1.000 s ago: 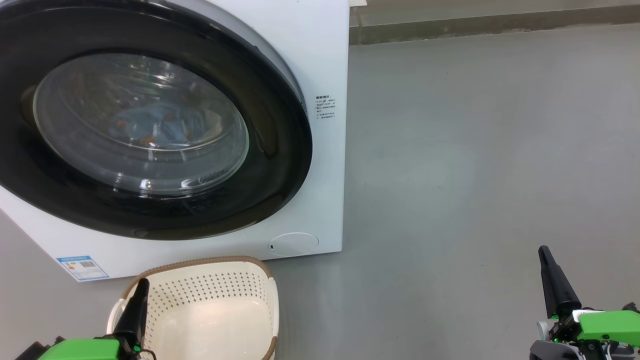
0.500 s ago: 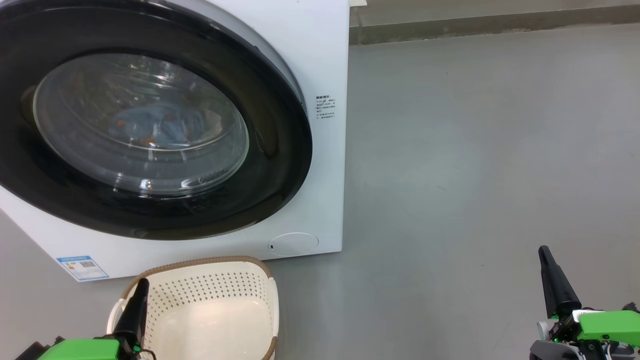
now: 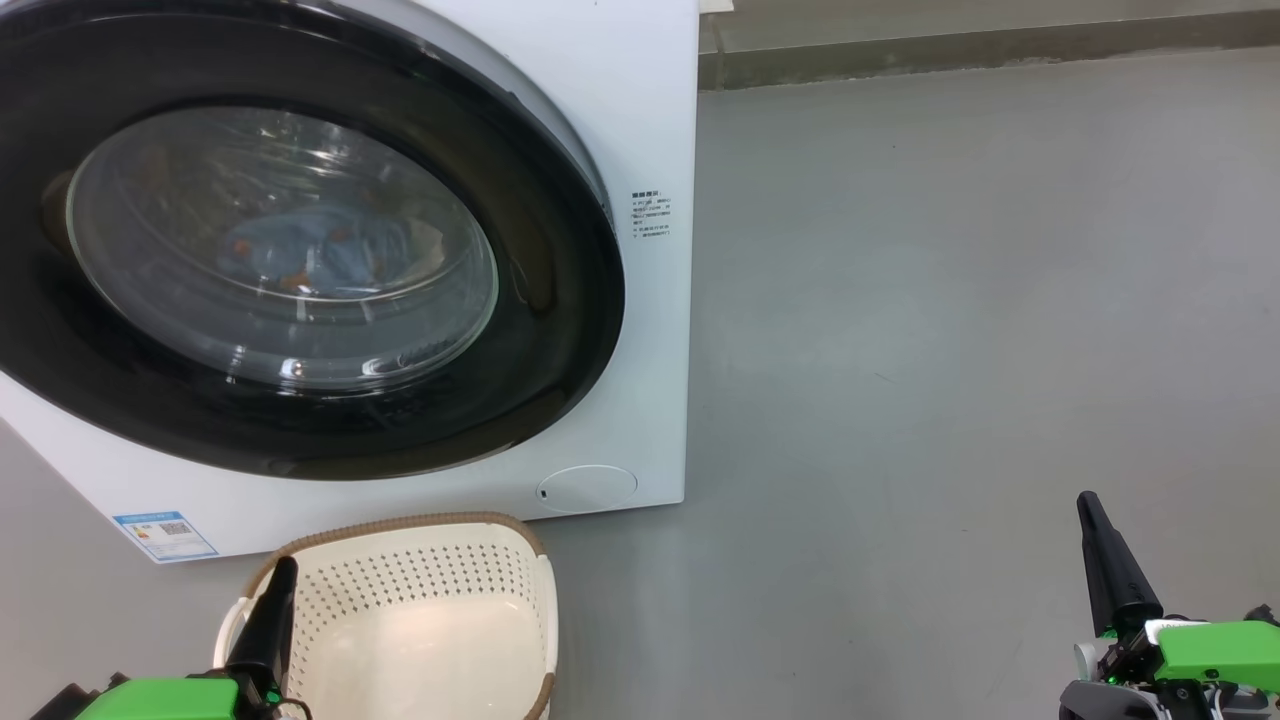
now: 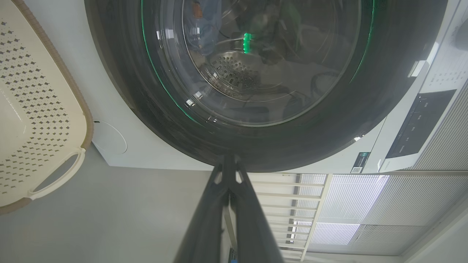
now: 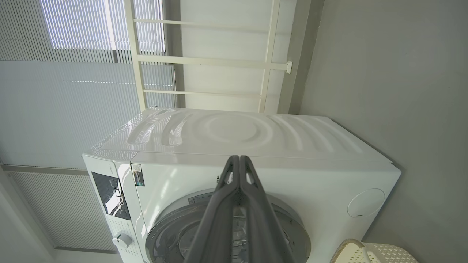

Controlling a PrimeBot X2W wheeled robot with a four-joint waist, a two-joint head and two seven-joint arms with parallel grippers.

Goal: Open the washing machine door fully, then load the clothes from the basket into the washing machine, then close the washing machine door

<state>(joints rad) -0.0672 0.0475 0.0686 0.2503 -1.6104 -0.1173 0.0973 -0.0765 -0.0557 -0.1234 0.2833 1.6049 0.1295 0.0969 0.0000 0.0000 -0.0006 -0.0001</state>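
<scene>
Nothing has moved since a second ago. My left pincer (image 3: 286, 563) and right pincer (image 3: 1087, 498) stay closed, empty. The washing machine door (image 3: 560, 300) is shut.

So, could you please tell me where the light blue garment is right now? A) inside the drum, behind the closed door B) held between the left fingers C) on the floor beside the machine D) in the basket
A: the light blue garment shows through the glass of the shut washing machine door, and the basket in front of the machine has nothing in it.
</scene>
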